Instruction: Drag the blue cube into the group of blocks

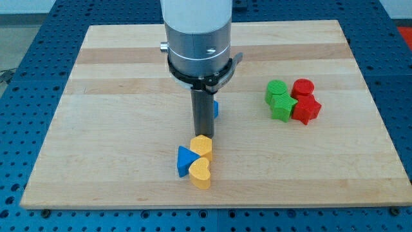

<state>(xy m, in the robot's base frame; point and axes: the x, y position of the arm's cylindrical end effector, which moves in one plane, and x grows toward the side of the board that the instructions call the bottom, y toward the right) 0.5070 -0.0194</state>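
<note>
With no pincer fitted, my tip point(203, 135) sits near the yellow block point(203, 147), the blue cube point(215, 109) mostly hidden just behind the rod; judged step: approach, so next get behind the cube and push it toward the chosen group.
</note>
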